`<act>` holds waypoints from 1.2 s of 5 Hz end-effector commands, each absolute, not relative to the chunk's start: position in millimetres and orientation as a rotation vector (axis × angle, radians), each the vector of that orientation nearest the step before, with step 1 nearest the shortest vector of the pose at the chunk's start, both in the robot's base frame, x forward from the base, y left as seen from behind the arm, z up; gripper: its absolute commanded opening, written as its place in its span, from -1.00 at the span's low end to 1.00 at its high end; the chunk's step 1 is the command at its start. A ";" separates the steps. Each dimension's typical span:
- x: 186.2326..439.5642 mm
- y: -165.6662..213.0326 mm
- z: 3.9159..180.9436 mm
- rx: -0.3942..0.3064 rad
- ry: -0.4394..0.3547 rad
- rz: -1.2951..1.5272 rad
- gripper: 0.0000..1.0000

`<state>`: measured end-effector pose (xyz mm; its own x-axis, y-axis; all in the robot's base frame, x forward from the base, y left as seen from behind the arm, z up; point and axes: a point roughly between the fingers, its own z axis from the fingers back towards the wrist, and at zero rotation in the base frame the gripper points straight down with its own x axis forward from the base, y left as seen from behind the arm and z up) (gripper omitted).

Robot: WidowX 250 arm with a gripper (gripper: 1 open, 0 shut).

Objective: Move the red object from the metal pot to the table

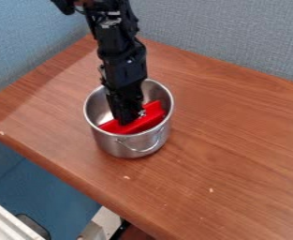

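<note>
One arm only, coming in from upper left of frame and pointing straight down into the metal pot [128, 139] at centre. Gripper [121, 119] is inside the pot; jaws look pinched narrow on the red object [143, 116], though the fingertips are partly hidden behind the rim. Red object sits in the pot, tilted, its right end up toward the far-right wall. Pot's wire handle faces the near edge. Pot stands on the table [230, 159], wood-grain surface bare to the right. Blue wall behind.
</note>
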<state>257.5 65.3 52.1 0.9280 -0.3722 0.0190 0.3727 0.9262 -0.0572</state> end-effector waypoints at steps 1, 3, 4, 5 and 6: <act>266.3 74.4 75.6 -0.023 -0.082 -0.364 -1.00; 266.9 74.4 85.0 0.002 -0.090 -0.363 -1.00; 271.8 74.2 106.7 0.044 -0.130 -0.364 -1.00; 276.5 71.0 131.3 0.077 -0.169 -0.374 -1.00; 283.5 62.0 151.4 0.088 -0.225 -0.394 -1.00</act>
